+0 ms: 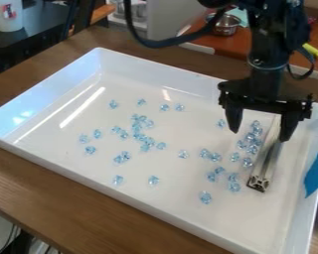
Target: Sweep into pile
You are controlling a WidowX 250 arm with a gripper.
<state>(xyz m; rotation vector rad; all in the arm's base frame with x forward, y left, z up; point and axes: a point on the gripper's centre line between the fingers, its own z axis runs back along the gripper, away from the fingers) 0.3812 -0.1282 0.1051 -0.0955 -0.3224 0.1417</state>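
In the camera view, the black two-finger gripper (261,136) hangs over the right part of a white tray (168,196), its fingers spread well apart and closed on nothing. A slotted metal bar (267,161) lies on the tray floor beneath it, one end running up behind the fingers and the near, dark-edged end (257,184) towards the camera. Faceted blue crystals (123,157) are scattered from the left of the tray across to the bar, a looser chain in the middle and a denser line just beside the bar's left side. The tray sits on a brown wooden table (29,186), with a piece of blue material (317,171) at its right wall.

The bar looks like the sweeping tool: rigid, probably light for its length, and smooth enough to twist if pinched off-centre. A grip square across its sides, near the middle, should keep it from swinging; held at one end, it would likely trail and let pieces slip round the far tip. The crystals look hard, light and slick (plastic, I'd guess, so hardly fragile), and should skid easily at a nudge. Slow strokes with the bar's long edge low on the floor would suit them best, since a quick one could scatter them.
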